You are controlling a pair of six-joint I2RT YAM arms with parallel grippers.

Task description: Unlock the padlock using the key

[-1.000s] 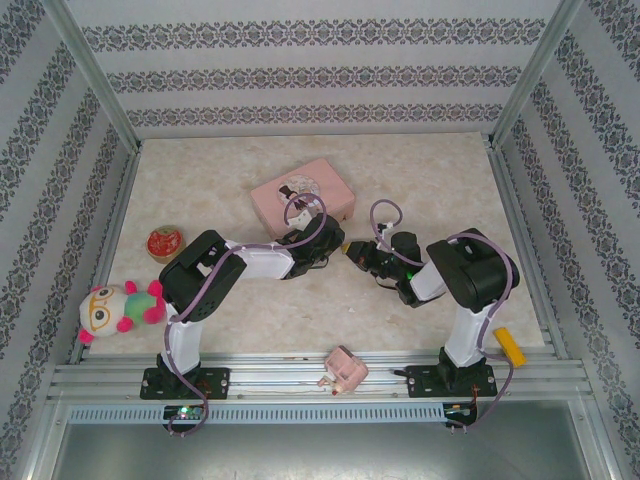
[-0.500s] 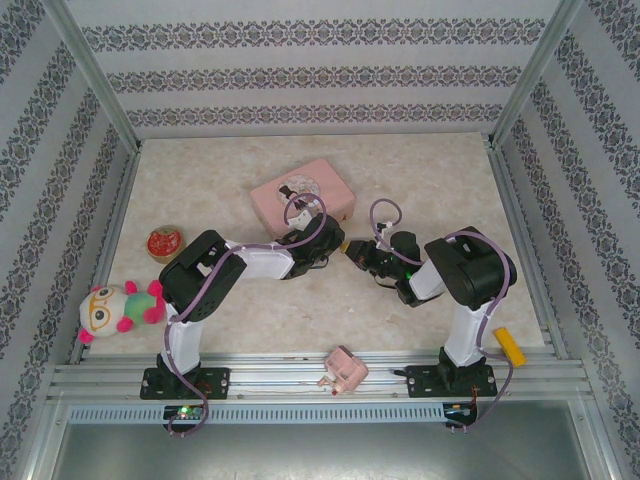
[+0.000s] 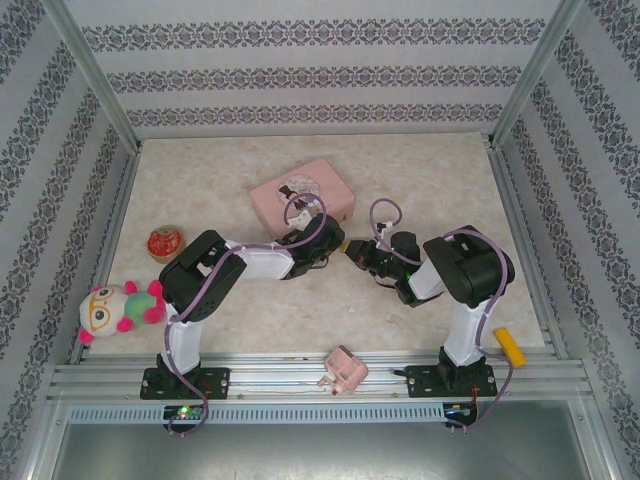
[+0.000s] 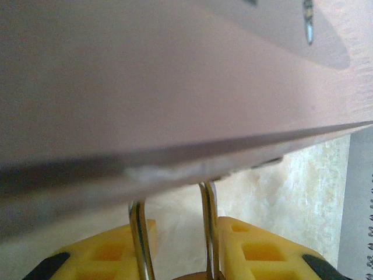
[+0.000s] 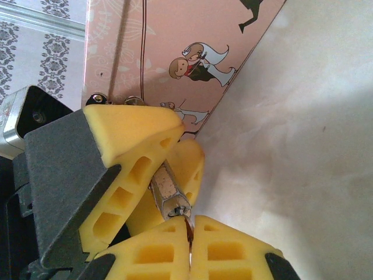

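barely anything moves: the left pincer stays clamped on the padlock, the right pincer pinched tight on the key. the key is probably still seating at the keyhole, with no turn yet.

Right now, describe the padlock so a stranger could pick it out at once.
Find the pink tin mid-table, then the left gripper by its near right corner. Pinched between that gripper's yellow pads is the padlock: a small brass block with a thin silver shackle, far smaller than the tin.
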